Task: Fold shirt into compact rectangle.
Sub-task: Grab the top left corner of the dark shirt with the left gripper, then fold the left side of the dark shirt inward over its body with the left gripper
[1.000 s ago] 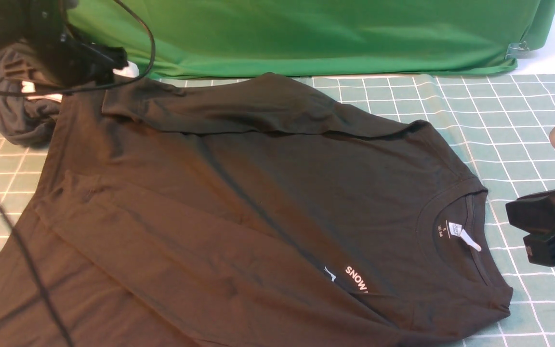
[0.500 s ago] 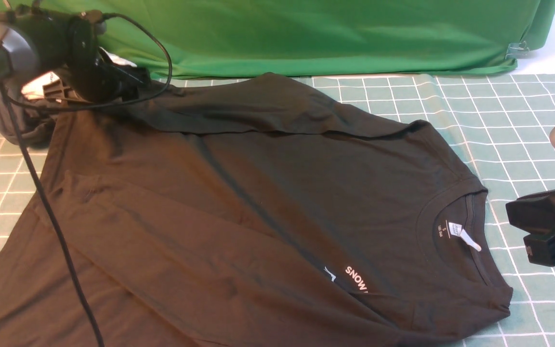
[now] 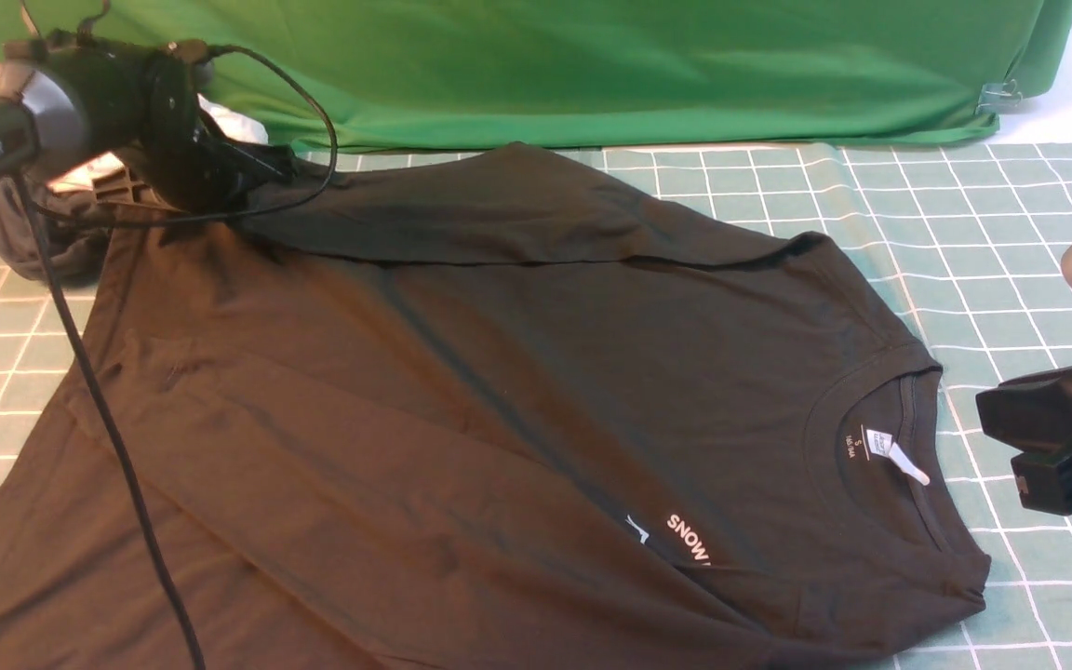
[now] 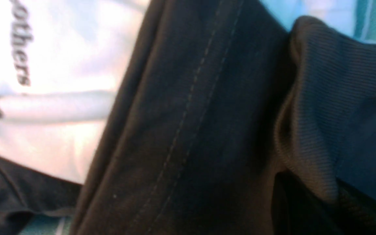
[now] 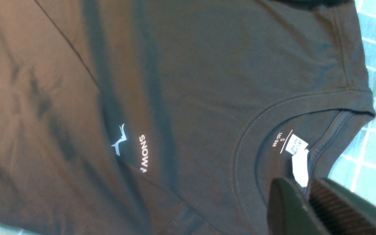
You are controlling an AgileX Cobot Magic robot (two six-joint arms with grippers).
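The table (image 3: 1011, 214), checked pale green, carries the shirt (image 3: 499, 391) — spread flat, collar to the right. A dark grey garment (image 3: 38, 247) lies bunched at far left.

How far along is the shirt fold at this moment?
Done: the shirt lies flat with both sleeves folded across its body. In hand: the left gripper is shut on the far sleeve's cuff; the right gripper hovers beside the collar, holding nothing. Left: every body fold; no compact rectangle yet.
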